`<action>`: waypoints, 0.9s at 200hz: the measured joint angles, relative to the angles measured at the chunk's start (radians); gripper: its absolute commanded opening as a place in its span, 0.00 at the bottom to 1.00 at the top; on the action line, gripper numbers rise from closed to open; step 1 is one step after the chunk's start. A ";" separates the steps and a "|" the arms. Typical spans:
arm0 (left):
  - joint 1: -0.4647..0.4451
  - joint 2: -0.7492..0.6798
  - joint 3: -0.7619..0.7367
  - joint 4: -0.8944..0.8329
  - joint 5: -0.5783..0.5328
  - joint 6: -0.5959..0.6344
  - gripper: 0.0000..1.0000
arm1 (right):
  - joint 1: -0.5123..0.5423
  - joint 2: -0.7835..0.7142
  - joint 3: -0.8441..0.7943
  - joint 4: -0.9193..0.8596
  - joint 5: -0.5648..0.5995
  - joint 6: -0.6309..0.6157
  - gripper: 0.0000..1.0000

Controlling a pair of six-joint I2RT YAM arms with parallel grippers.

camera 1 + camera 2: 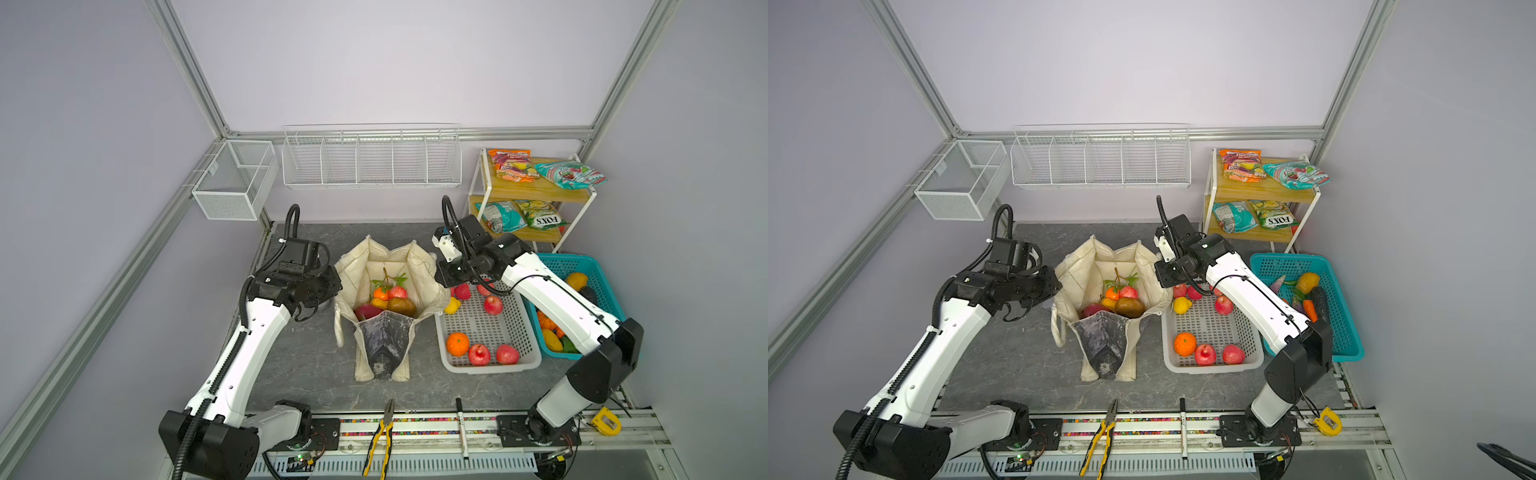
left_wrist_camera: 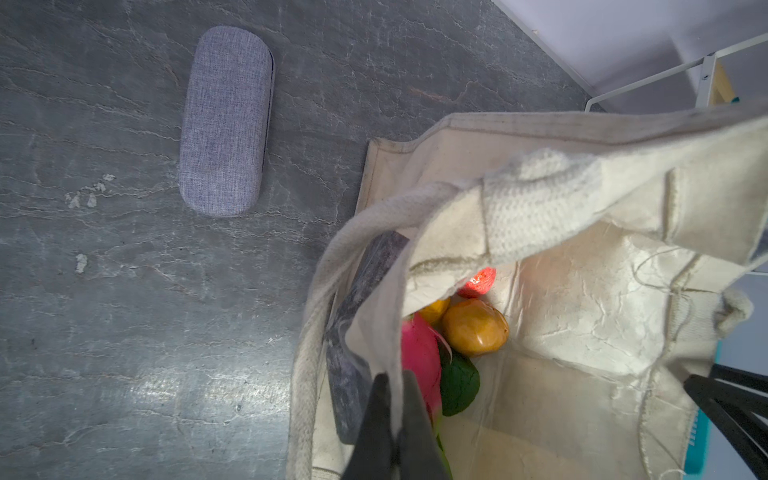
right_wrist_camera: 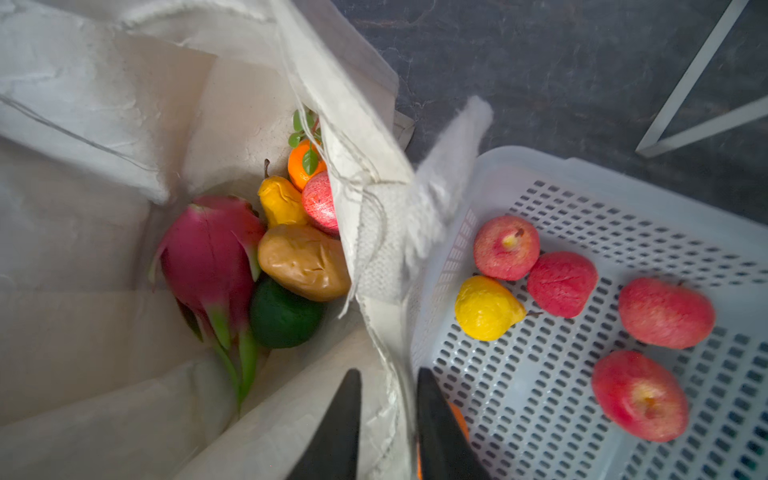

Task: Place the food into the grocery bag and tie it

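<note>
The grey marbled desk carried everything; at its middle stood the grocery bag, cream canvas mouth gaping upward in both top views, its dark printed panel facing the near edge. Against the bag's right side lay the white basket, and beyond that the teal basket; behind them a small shelf held snack packets.

The left gripper sat at the bag's left rim; its fingers were pressed together on the canvas wall, the cloth pinched between them. The right gripper hung over the opposite rim, where the bag met the white basket; its fingers stood apart, one on the bag's side and one on the basket's, the frayed rim running loose between them, not squeezed as far as I could see.

On the desk just left of the bag lay a grey fabric case.

Inside the bag lay a magenta dragon fruit; touching it were a brown fruit and a dark green one; past those sat a yellow pear, a red fruit and a leafy orange. In the white basket rested red apples and a lemon.
</note>
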 measured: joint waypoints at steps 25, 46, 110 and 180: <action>0.000 0.002 0.000 0.000 0.001 0.004 0.00 | -0.034 0.000 0.084 -0.015 0.008 -0.016 0.57; 0.000 0.002 0.000 0.000 0.001 0.005 0.00 | -0.092 0.000 0.183 -0.028 0.014 -0.023 0.66; 0.002 0.002 0.000 0.000 0.002 0.006 0.00 | -0.519 -0.004 0.320 0.084 -0.035 0.144 0.78; 0.007 0.002 0.000 0.001 0.002 0.006 0.00 | -0.866 -0.005 0.286 0.301 -0.207 0.541 0.89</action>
